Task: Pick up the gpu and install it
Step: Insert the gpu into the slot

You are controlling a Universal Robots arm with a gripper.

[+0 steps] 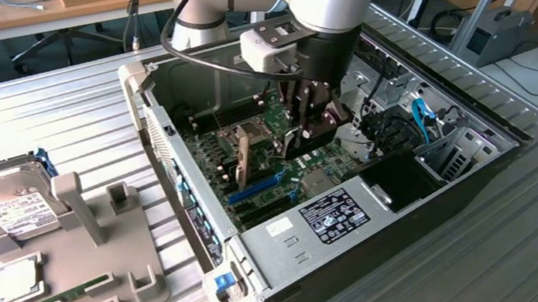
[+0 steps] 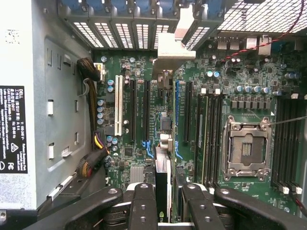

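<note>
Nearest the wrist camera: black gripper (image 2: pixel 163 206), fingers (image 2: pixel 143 203) pinching the gpu (image 2: pixel 162 184) edge-on. Held upright inside the open computer case (image 1: pixel 156 127), over the green motherboard (image 2: pixel 249 76) and its expansion slots (image 2: pixel 146 112). Beside the case: grey fixture tray (image 1: pixel 80 301) bearing hard drive (image 1: pixel 11 208) and RAM stick (image 1: pixel 54 300).
</note>
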